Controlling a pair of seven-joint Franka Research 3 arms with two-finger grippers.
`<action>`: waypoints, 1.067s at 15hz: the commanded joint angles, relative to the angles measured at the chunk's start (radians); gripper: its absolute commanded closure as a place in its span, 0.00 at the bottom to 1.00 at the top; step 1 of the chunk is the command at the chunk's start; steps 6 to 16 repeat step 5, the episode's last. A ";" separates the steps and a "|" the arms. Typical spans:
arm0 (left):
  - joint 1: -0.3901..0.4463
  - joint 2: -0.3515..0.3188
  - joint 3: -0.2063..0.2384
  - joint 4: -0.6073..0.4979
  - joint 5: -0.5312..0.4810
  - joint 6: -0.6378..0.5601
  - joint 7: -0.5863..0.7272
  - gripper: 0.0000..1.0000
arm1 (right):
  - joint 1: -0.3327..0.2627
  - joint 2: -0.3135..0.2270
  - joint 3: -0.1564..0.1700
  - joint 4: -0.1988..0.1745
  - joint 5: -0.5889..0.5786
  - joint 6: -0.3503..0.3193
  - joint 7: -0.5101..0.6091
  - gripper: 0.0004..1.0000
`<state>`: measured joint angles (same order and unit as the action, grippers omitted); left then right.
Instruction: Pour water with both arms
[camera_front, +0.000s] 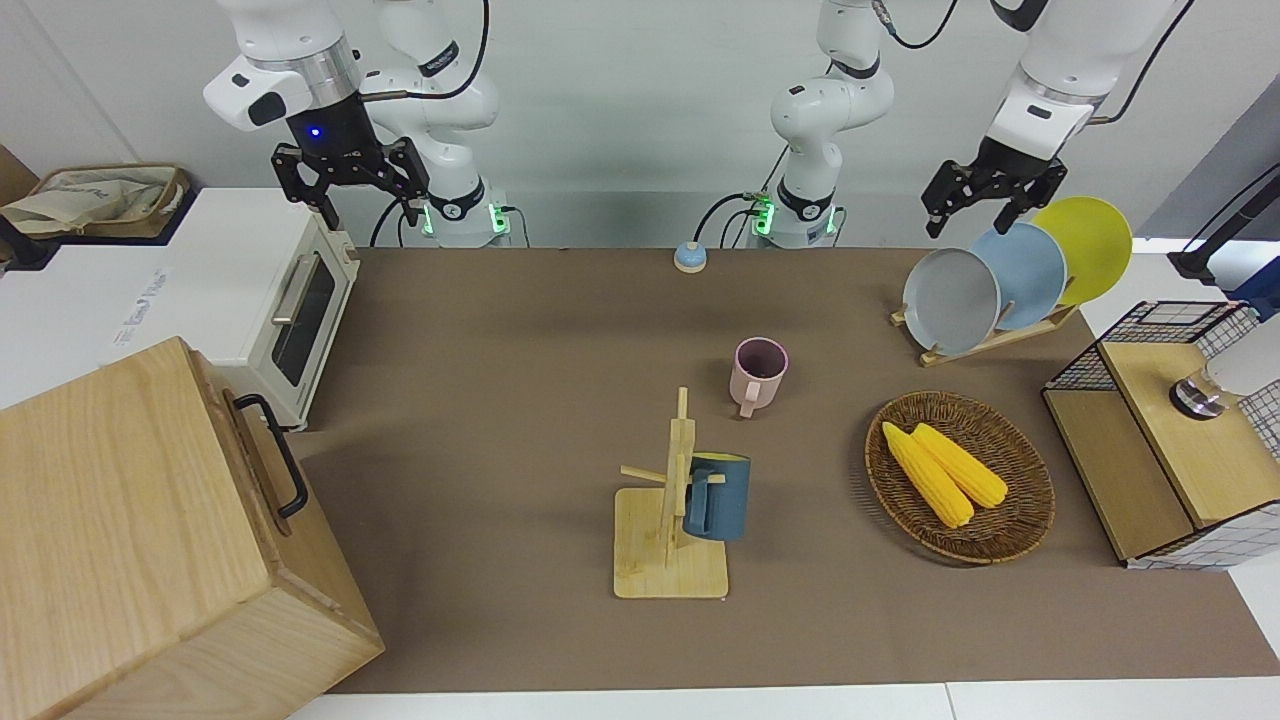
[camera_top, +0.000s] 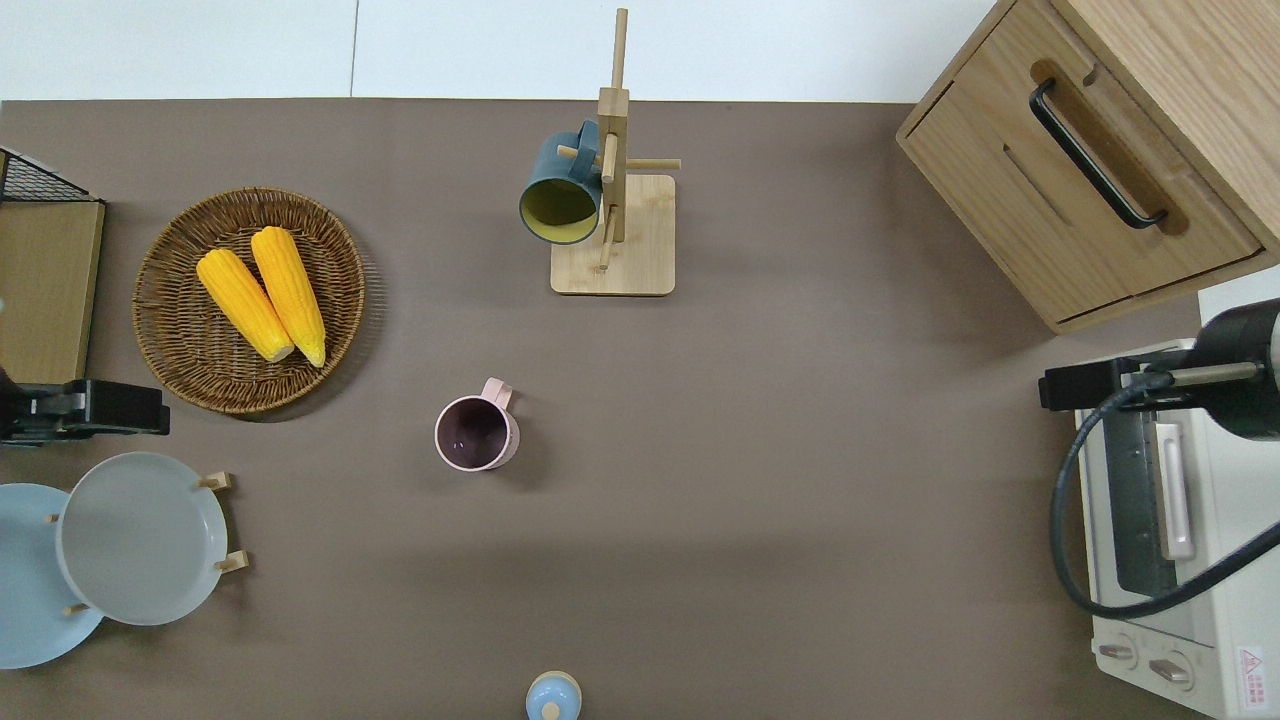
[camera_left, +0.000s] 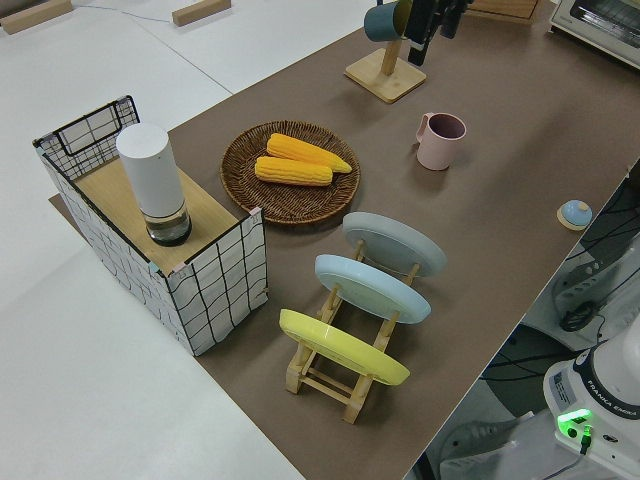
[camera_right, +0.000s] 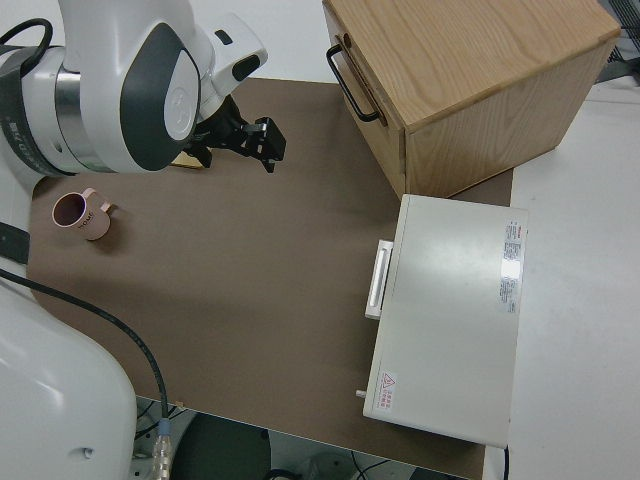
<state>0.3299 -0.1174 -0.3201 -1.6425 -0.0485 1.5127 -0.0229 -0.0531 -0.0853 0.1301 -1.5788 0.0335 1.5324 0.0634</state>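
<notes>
Both arms were raised clear of the table. The left gripper (camera_front: 982, 195) was held over the table near the plate rack (camera_front: 985, 338) at the left arm's end, its fingers spread and empty. The right gripper (camera_front: 349, 178) was held over the toaster oven (camera_front: 285, 300) at the right arm's end, its fingers likewise spread on nothing. A pink mug (camera_top: 477, 432) was seen upright near the table's middle. A blue mug (camera_top: 561, 187) was hung on the wooden mug tree (camera_top: 613, 230) by the edge farthest from the robots.
</notes>
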 joint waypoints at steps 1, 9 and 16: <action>-0.020 -0.025 -0.016 -0.005 -0.017 -0.032 0.021 0.00 | -0.004 -0.016 -0.001 -0.012 0.017 -0.002 -0.008 0.01; -0.018 -0.027 -0.022 0.004 -0.014 -0.035 0.023 0.00 | -0.004 -0.016 -0.001 -0.012 0.019 -0.002 -0.008 0.01; -0.018 -0.027 -0.022 0.004 -0.014 -0.035 0.023 0.00 | -0.004 -0.016 -0.001 -0.012 0.019 -0.002 -0.008 0.01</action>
